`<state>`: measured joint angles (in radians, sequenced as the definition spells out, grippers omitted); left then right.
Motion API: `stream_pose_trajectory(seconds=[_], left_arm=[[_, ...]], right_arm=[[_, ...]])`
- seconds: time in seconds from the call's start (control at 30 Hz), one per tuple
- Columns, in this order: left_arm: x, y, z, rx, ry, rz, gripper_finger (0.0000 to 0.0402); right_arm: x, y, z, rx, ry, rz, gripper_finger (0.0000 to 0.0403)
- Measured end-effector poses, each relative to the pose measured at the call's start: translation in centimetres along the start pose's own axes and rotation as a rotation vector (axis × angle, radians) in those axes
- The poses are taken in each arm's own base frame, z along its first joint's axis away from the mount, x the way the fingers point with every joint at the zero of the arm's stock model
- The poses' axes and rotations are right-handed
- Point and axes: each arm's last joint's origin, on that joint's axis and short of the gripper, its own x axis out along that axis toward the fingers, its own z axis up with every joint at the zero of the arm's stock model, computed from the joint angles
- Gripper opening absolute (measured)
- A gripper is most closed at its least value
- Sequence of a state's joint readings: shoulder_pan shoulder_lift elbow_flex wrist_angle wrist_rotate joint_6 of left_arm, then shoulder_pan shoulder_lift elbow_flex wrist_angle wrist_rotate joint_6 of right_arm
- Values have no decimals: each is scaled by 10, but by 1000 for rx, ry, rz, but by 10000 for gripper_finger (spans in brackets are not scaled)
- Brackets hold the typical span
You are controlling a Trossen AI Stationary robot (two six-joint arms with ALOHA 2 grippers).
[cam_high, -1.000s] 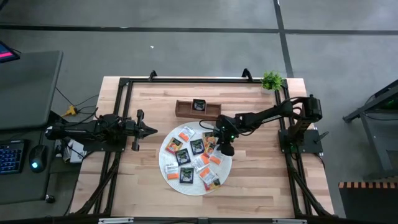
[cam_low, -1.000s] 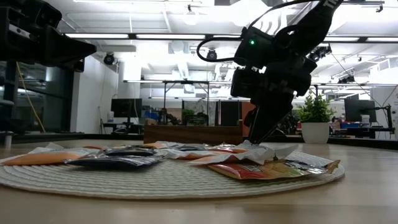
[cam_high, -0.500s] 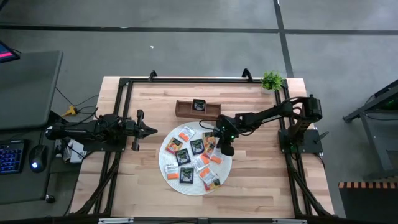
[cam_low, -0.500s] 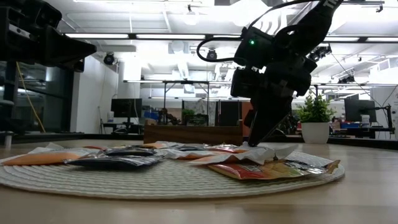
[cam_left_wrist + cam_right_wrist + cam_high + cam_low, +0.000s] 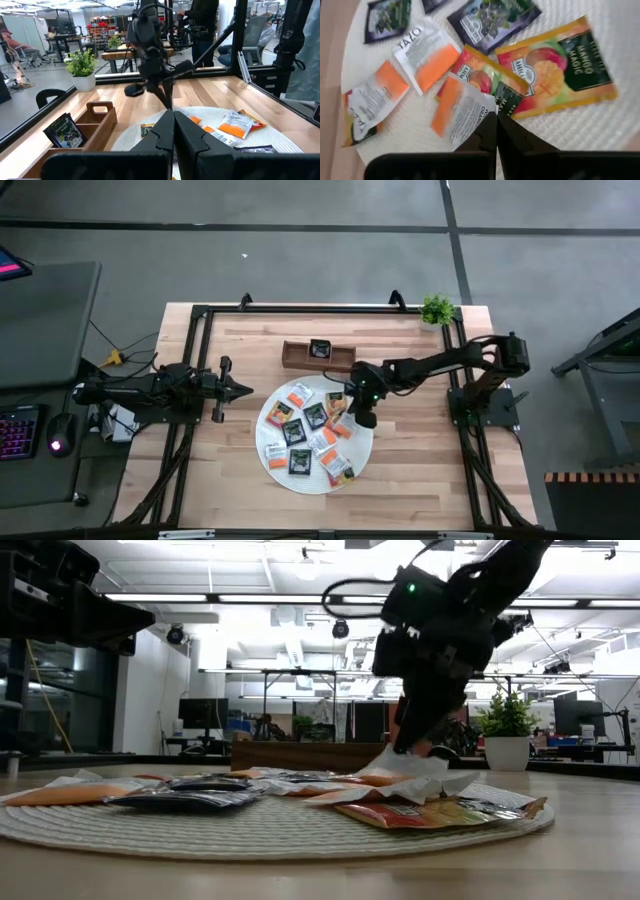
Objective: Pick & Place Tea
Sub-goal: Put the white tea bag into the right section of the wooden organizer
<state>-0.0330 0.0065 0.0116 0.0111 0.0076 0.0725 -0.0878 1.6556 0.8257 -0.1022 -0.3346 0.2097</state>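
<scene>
Right gripper (image 5: 352,412) — centre-right of the frame — pinches a white-and-orange sachet (image 5: 461,114) over the mat (image 5: 275,467); left gripper (image 5: 243,390) clenched, empty.

An open-plan robotics lab. Behind the pale wooden table (image 5: 600,840), the low view's background shows long ceiling light strips (image 5: 250,598), black monitors on desks (image 5: 204,712) and other metal rig frames (image 5: 290,675). A seated person (image 5: 11,47) works at the left wrist view's upper left.
</scene>
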Motion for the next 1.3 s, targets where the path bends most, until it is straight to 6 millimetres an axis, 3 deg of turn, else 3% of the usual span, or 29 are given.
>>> stream_pose_trajectory(seconds=[0.27,0.6,0.83,1.07,1.3], left_arm=[[0,0,0,0,0,0,0],[0,0,0,0,0,-1,0],[0,0,0,0,0,-1,0],[0,0,0,0,0,0,0],[0,0,0,0,0,0,0]], right_arm=[[-43,19,16,-22,-6,-110,0],[-97,30,70,-183,12,-416,0],[-106,21,96,-306,73,-587,0],[-103,12,116,-372,105,-619,0],[-91,-14,134,-431,228,-628,0]])
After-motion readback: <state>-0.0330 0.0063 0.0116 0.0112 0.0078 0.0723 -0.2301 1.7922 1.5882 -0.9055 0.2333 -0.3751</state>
